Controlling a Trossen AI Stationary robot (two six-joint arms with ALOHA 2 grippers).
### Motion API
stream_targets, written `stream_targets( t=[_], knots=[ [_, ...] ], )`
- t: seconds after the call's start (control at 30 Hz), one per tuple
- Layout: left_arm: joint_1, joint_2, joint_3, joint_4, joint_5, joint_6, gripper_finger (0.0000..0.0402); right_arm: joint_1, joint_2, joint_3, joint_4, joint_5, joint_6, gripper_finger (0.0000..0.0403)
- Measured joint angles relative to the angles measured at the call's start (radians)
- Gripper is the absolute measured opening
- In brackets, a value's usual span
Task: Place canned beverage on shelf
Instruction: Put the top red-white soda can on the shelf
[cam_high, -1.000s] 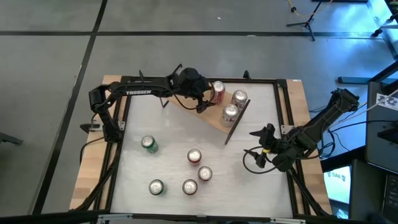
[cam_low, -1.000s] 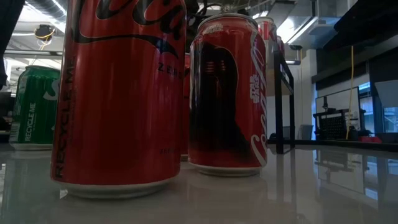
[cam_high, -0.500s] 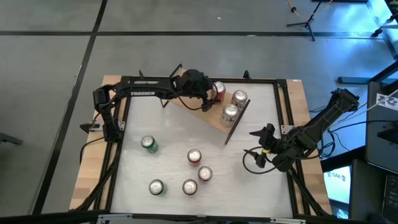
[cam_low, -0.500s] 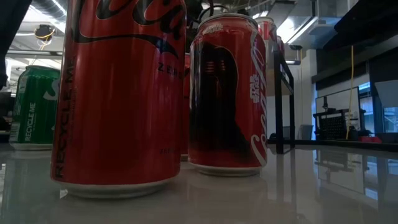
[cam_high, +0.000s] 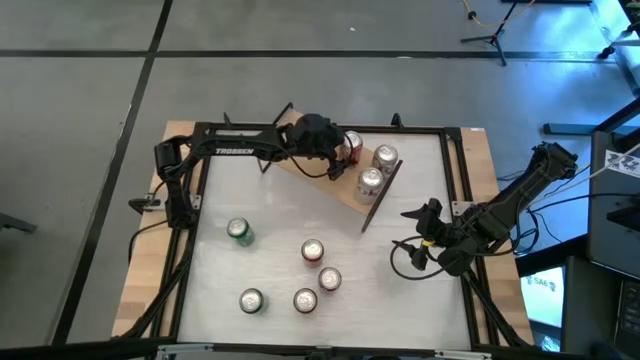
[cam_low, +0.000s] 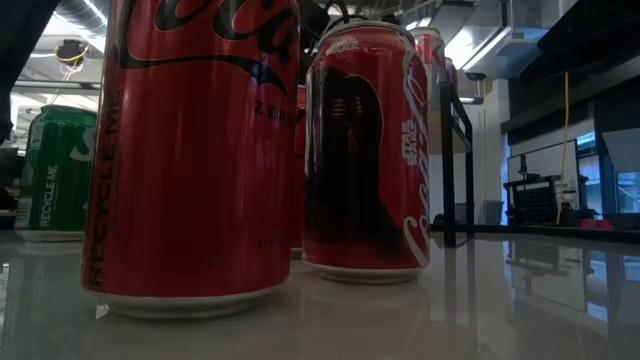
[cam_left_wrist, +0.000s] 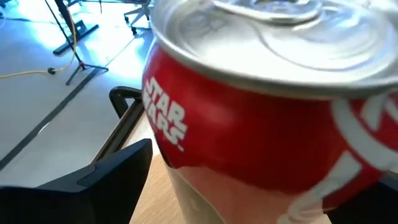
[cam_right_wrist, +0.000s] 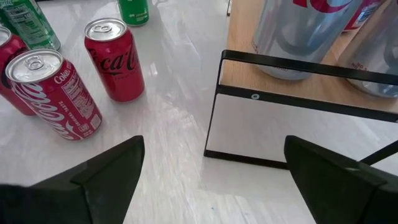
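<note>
Step in hand, by judgement: setting can on shelf, at release.

Left gripper (cam_high: 325, 150) over low light-wood shelf on thin black legs (cam_high: 345, 192), fingers spread wide, straddling red Star Wars aluminium can (cam_left_wrist: 267, 118); can stands on board beside two silver cans (cam_high: 377, 170).

Right gripper (cam_high: 420, 215) parked beside shelf end, fingers apart, empty.

Next: lift left gripper straight up clear of can without tipping it, then go for one of five cans on white tabletop (cam_high: 280, 270).

Left end effector (cam_high: 335, 152) reaches far across, jaws spread; right end effector (cam_high: 412, 214) waits open.
</note>
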Motion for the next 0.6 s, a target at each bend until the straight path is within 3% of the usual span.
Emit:
stream_targets(
  t=[0.6],
  knots=[
    [0.002,0.001,0.0,0.07,-0.01,-0.006,0.0396,0.0,0.0,0.0,-0.001,0.0,0.0,0.0381]
  ],
)
